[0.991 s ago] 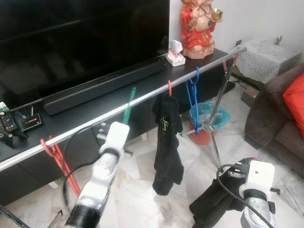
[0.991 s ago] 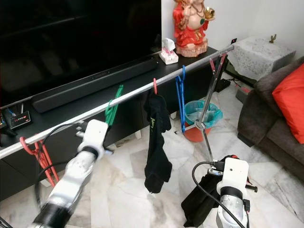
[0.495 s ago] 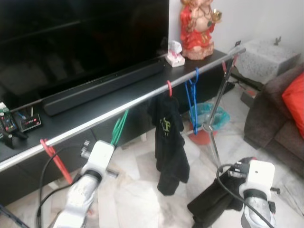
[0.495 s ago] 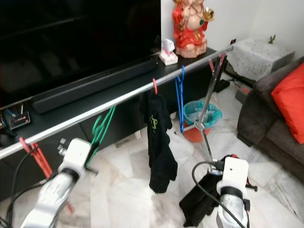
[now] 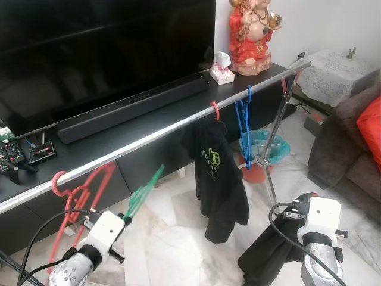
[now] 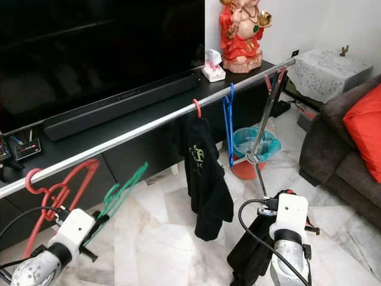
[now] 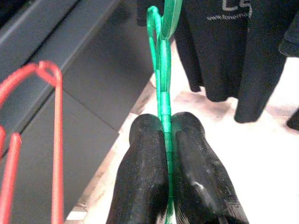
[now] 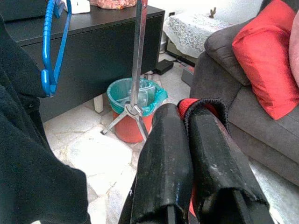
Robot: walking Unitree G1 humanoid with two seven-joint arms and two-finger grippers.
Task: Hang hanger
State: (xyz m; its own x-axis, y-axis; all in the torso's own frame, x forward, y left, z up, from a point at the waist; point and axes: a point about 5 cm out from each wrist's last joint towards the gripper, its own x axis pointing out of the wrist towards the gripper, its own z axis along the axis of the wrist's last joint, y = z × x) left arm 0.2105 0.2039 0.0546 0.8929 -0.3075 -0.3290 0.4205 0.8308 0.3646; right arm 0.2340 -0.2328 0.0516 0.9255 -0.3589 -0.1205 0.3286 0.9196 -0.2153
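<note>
**Green hanger held low, under the rail**

The left gripper (image 7: 166, 154) is squeezed tight on the green hanger (image 7: 161, 84). It holds the hanger down low, below the rail (image 5: 172, 128) and not on it. A red hanger (image 5: 77, 193) hangs on the rail just beside it. Farther along hang a black shirt (image 5: 220, 179) and a blue hanger (image 5: 244, 128). The right gripper (image 8: 187, 154) is pinched on a dark cloth (image 8: 205, 109), well above the floor (image 5: 178, 226).

The green plastic hanger (image 7: 163, 88) sits edge-on, pinched between the left gripper's (image 7: 167, 154) closed black fingers, its thin frame reaching away beyond the fingertips, tilted, below the rail.
</note>
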